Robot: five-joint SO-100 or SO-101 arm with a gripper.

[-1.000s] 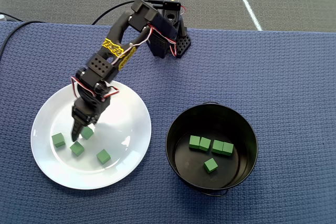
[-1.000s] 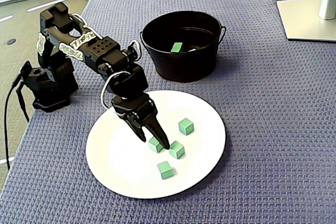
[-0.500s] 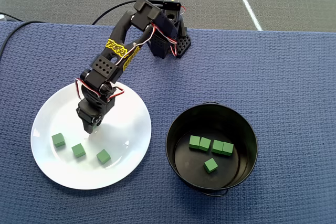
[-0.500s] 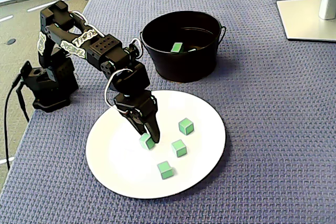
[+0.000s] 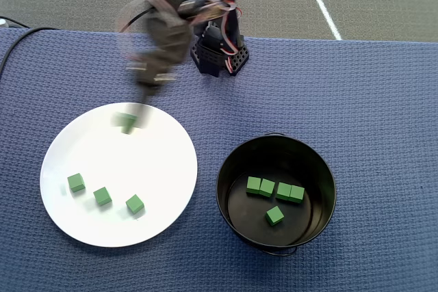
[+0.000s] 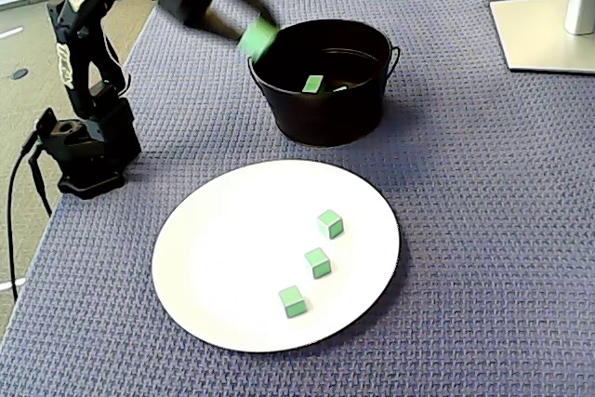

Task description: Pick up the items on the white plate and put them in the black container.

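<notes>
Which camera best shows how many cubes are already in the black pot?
The overhead view: it looks straight into the black pot, showing five green cubes on its floor. The fixed view sees the pot from the side; its near wall hides all but one cube.

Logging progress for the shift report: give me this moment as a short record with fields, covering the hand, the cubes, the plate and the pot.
hand: motion-blurred, raised off the plate, shut on a green cube
carried cube position: in the overhead view over the plate's far rim; in the fixed view near the pot's rim, not yet inside
white plate: three green cubes lie on it
black pot: five green cubes on its floor, four in a row, one apart
surface: blue woven cloth
</notes>
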